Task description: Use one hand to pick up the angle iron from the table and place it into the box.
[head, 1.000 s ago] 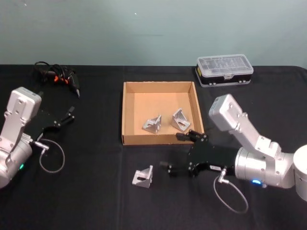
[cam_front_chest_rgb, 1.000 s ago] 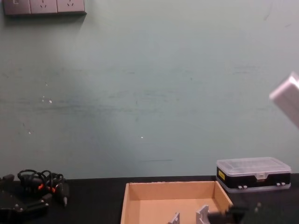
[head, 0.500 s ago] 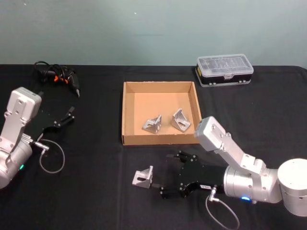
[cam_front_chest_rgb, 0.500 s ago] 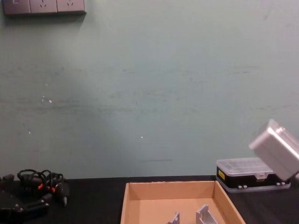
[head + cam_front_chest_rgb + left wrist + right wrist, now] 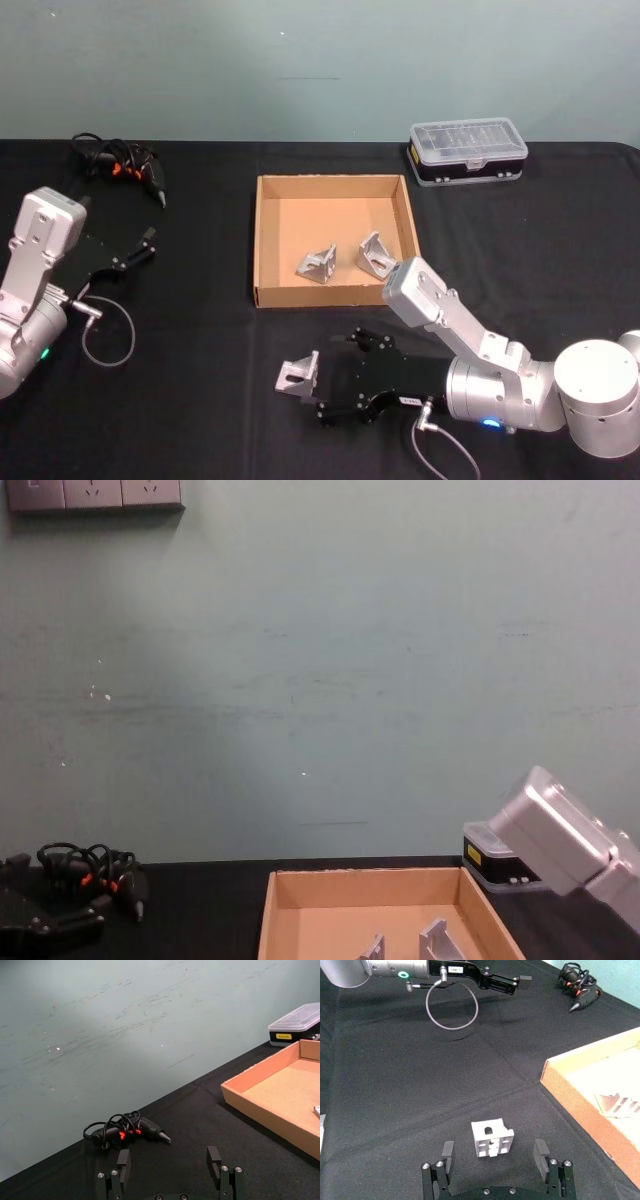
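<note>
A loose silver angle iron [image 5: 298, 375] [image 5: 492, 1139] lies on the black table [image 5: 200, 330], in front of the tan box [image 5: 330, 293] [image 5: 370, 890]. My right gripper [image 5: 340, 377] [image 5: 494, 1152] is open, low over the table just to the right of this piece. The piece sits just ahead of its fingertips, roughly centred on the gap, and I see no contact. Two more angle irons [image 5: 317, 264] [image 5: 376, 252] lie inside the box. My left gripper [image 5: 140, 245] [image 5: 169, 1162] is parked at the far left, open and holding nothing.
A clear-lidded black case [image 5: 467, 148] stands at the back right. A black tool with tangled cables [image 5: 120, 158] [image 5: 125, 1131] lies at the back left. The right arm's silver link [image 5: 555, 830] rises in front of the case in the chest view.
My right arm has swung down and to the left, from beside the box's front right corner to the loose angle iron. The left arm has stayed put.
</note>
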